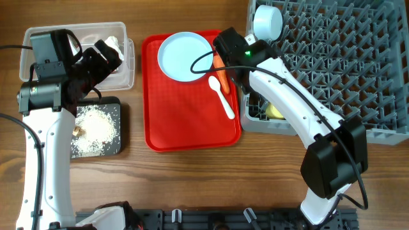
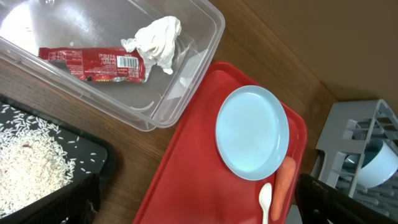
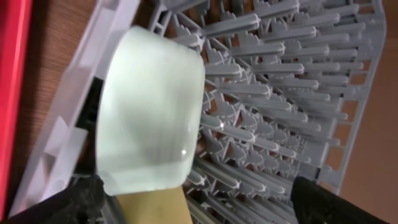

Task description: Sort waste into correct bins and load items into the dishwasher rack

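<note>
Wrapper (image 2: 93, 64) and tissue (image 2: 155, 37) in clear tub (image 1: 124, 80), rice (image 1: 96, 128) on black tray (image 1: 116, 148); left gripper (image 1: 110, 54) wide, empty. Plate (image 1: 185, 56), carrot (image 1: 221, 73), spoon (image 1: 222, 99) waiting on red tray (image 1: 185, 124). Bowl (image 1: 267, 22) and cup (image 1: 275, 112) in rack (image 1: 358, 64), right gripper (image 3: 202, 202) wide, near bowl.

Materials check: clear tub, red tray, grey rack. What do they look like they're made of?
Clear tub: likely thin plastic, glossy, with see-through walls and bright glints along the rim.
Red tray: probably moulded plastic with a smooth semi-gloss finish, going by the soft sheen and rounded raised rim.
Grey rack: looks like rigid moulded plastic, matte, with uniform grey pegs and lattice.
</note>
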Controlling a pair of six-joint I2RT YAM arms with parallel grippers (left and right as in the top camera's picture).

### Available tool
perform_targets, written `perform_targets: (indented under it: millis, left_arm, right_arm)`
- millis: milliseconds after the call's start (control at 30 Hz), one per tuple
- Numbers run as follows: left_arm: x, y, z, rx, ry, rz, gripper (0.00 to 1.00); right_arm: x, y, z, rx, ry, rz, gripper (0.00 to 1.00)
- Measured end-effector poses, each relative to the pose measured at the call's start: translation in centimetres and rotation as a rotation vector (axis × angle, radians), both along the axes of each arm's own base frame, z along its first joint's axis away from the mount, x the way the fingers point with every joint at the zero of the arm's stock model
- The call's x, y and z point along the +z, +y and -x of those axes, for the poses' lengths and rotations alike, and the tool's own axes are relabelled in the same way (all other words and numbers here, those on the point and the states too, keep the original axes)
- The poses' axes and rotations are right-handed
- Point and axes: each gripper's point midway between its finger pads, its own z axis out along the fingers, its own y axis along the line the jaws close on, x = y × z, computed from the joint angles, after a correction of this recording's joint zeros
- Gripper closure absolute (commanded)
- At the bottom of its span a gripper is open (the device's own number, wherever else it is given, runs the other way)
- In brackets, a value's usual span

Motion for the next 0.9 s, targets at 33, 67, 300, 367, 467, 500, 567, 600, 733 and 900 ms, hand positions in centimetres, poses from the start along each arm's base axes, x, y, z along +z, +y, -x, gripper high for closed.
perform_targets:
  millis: [33,67,300,367,467,500,567,600,733,900]
  left_arm:
    - [0.0,0.0,0.0,0.000,0.000,0.000,0.00]
    - [0.0,0.0,0.0,0.000,0.000,0.000,0.00]
    - [0.0,0.0,0.0,0.000,0.000,0.000,0.00]
    - [0.0,0.0,0.0,0.000,0.000,0.000,0.00]
    - [0.0,0.0,0.0,0.000,0.000,0.000,0.00]
    - [0.0,0.0,0.0,0.000,0.000,0.000,0.00]
    - [0.0,0.0,0.0,0.000,0.000,0.000,0.00]
    - [0.0,0.0,0.0,0.000,0.000,0.000,0.00]
    - [0.0,0.0,0.0,0.000,0.000,0.000,0.00]
    - [0.0,0.0,0.0,0.000,0.000,0.000,0.00]
  right_arm:
    - [-0.1,0.2,-0.1,0.001,-0.003,-0.011,0.00]
    - [-0.1,0.5,-0.2,0.004,-0.006,-0.033,0.00]
    - [1.6,5.5,0.6,0.082,0.020,-0.369,0.00]
    - [2.8,7.7,0.9,0.136,0.024,-0.501,0.07]
    - [4.2,11.0,1.7,0.225,0.060,-0.680,0.39]
    - [4.2,11.7,1.9,0.249,0.077,-0.712,0.43]
    - [4.0,12.9,2.6,0.271,0.116,-0.779,0.51]
    - [3.5,13.1,3.0,0.263,0.139,-0.800,0.55]
    - [0.6,12.8,4.9,0.207,0.231,-0.810,0.60]
    - [-2.6,10.5,7.1,0.058,0.305,-0.744,0.60]
